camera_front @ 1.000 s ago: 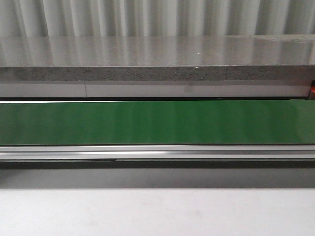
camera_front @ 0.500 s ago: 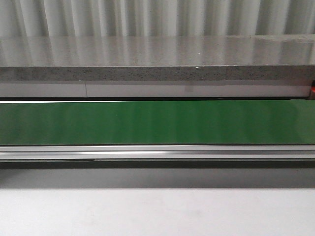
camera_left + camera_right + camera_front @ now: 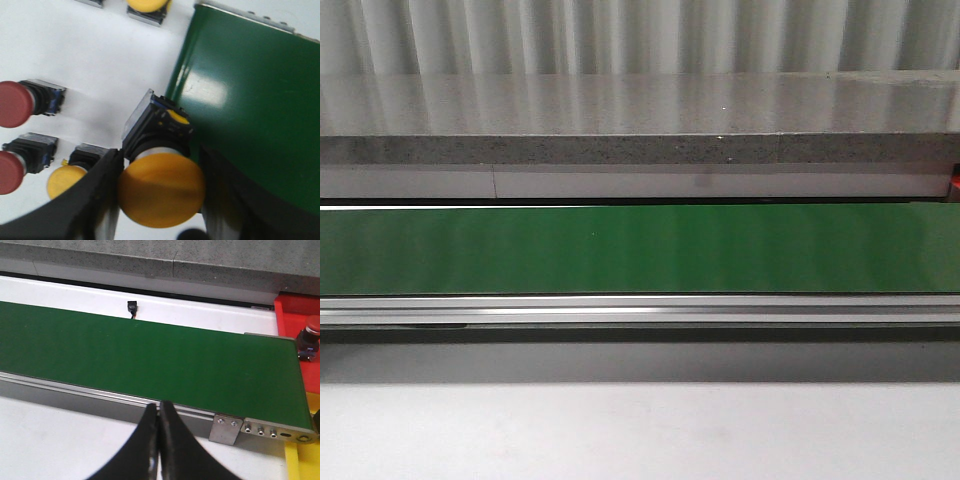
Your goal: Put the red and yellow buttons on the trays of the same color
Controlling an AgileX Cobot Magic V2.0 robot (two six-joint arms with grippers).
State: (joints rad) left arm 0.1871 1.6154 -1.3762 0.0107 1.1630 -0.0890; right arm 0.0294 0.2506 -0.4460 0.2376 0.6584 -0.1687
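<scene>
yellow button [image 3: 161, 187] gripped between left pincer [image 3: 162, 200] fingers

Yellow button [image 3: 161, 187]: mushroom cap, black body, clear-cased base; clamped between the left gripper's fingers [image 3: 100, 200], over the white table at the edge of the green belt.
Loose on the table: two red buttons [image 3: 15, 104] [image 3: 10, 171] lying sideways, a small yellow button [image 3: 65, 181], another yellow button [image 3: 146, 5].
Red tray [image 3: 295, 315]: holds one red button [image 3: 311, 332].
Yellow tray [image 3: 302, 460]: only a corner visible.
</scene>
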